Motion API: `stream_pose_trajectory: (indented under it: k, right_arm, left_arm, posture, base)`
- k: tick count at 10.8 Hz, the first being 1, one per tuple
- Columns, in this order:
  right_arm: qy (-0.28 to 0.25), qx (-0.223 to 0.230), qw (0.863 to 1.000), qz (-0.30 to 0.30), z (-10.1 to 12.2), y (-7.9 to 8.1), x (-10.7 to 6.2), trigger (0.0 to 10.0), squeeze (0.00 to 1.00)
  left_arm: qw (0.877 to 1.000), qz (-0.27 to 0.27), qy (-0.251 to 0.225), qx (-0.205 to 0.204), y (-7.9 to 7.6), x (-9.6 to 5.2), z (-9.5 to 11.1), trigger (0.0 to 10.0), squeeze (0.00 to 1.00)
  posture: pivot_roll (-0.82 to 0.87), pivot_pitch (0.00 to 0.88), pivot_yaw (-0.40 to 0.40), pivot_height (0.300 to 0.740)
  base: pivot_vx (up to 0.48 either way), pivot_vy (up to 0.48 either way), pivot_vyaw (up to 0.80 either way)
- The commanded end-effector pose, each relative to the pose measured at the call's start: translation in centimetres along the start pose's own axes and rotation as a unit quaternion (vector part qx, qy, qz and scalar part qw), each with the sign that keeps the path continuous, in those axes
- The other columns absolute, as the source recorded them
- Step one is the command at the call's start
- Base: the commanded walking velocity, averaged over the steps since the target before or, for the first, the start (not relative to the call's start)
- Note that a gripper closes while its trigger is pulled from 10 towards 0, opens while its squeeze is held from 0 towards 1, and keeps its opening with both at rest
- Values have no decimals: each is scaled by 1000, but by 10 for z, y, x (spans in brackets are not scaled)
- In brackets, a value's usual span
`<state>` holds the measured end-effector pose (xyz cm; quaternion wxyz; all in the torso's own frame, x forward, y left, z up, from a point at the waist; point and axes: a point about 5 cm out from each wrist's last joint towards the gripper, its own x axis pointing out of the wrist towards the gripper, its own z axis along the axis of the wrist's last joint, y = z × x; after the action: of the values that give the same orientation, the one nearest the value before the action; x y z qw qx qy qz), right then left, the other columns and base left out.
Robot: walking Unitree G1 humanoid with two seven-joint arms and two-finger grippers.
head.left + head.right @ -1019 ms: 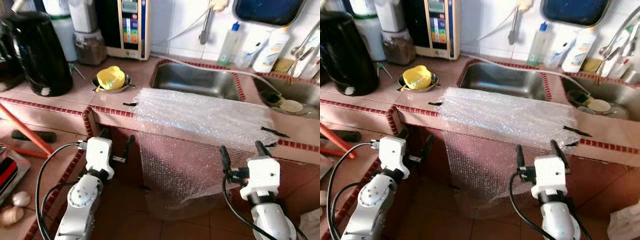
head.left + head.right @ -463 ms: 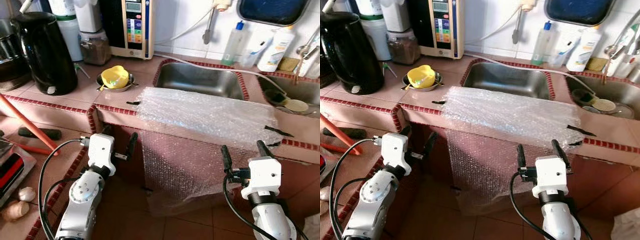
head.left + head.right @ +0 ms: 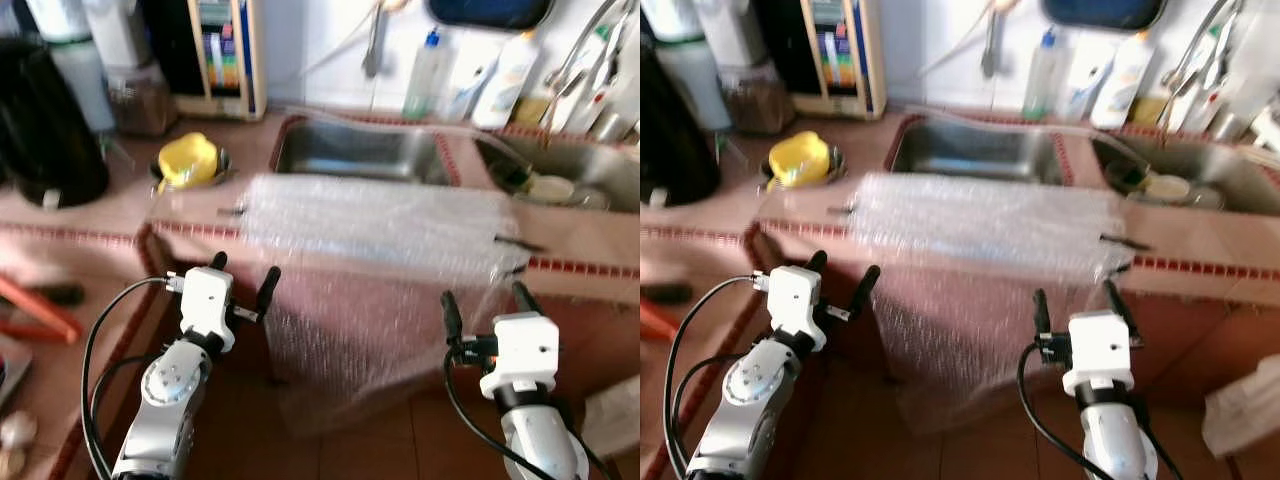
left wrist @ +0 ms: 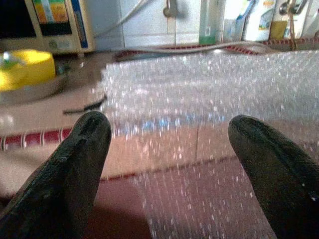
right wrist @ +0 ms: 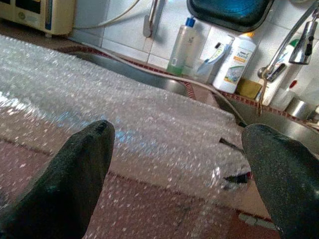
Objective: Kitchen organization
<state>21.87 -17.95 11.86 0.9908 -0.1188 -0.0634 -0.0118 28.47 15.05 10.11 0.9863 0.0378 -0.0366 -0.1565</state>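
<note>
Black kettle (image 3: 40, 140) and yellow cup (image 3: 187, 160) on tiled counter (image 3: 100, 215); left gripper (image 3: 242, 276), fingers spread, empty, below counter edge; bubble wrap sheet (image 3: 380, 225) draped over edge before sink (image 3: 355, 150); right gripper (image 3: 487, 298), spread, empty.

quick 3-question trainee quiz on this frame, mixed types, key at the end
1. True or false: the clear bubble wrap sheet lies over the front edge of the pink tiled counter and hangs down its face.
2. Multiple choice: the yellow plastic cup sits in A) the steel sink basin, B) a small metal dish on the counter, C) the left gripper.
3. Fill in: the jaws of the left gripper and the right gripper are both ____, below the counter edge and holding nothing.

Key: 1 true; 2 B; 3 open
</note>
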Motion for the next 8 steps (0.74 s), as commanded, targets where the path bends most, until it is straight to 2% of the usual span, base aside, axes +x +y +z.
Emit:
stream_pose_trajectory:
  k: [1, 8]
  right_arm:
    - [-5, -4, 1000, -4, 1, -2, 1, 10000, 0]
    - [-8, -14, 1000, 3, 1, -6, 3, 10000, 0]
  left_arm:
    - [1000, -1, 2, -2, 1, 0, -1, 10000, 0]
    - [1000, -4, 4, -7, -3, 1, -6, 10000, 0]
  posture:
    - [20, 0, -14, 740]
    - [15, 0, -34, 740]
  base:
    - [274, 0, 0]
    - [273, 0, 0]
